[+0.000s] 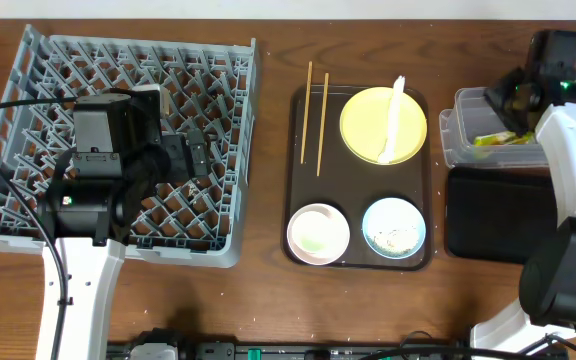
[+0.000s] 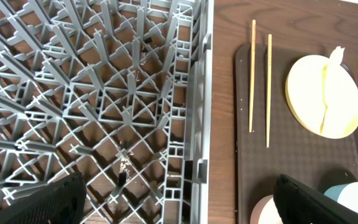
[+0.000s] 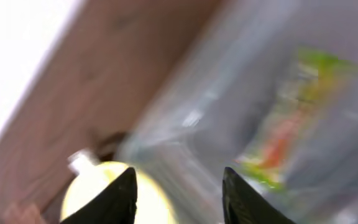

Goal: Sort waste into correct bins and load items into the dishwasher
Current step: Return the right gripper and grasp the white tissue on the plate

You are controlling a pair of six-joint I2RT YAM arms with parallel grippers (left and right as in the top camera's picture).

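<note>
Left tool (image 2: 179, 208) sits closest to its wrist cam, black fingers (image 2: 42, 202) in the two bottom corners, spread wide w/ nothing btwn them. It hangs over the grey dish rack (image 2: 104, 93), near the rack's right wall. Overhead shows the same: left tool (image 1: 200, 152) above the rack's (image 1: 28, 100) right half, no dishes visible in the grid around it.

Right of the rack, on the wood table (image 1: 268, 200), is the dark brown serving tray (image 1: 358, 185). Two chopsticks (image 1: 308, 100) lie side by side along its left edge, tips past the far rim onto the table. Yellow plate (image 1: 368, 125) takes the far right part of the tray, w/ the long white paper piece (image 1: 395, 115) lying across it. White bowl (image 1: 318, 232) is near left, light blue bowl (image 1: 394, 226) near right w/ whitish rice scraps (image 1: 400, 238) inside.

Further right is the clear tub (image 1: 468, 120), w/ the green wrapper (image 1: 498, 138) inside it. Black tray (image 1: 488, 215) lies just beside the tub on the near side.

Right tool (image 1: 513, 95) is over the tub's far left part. Its wrist cam is badly blurred, but the right tool (image 3: 176, 199) has fingers (image 3: 107, 199) apart and holds nothing; the wrapper (image 3: 284, 124) shows as a green-red smear in the tub below.
</note>
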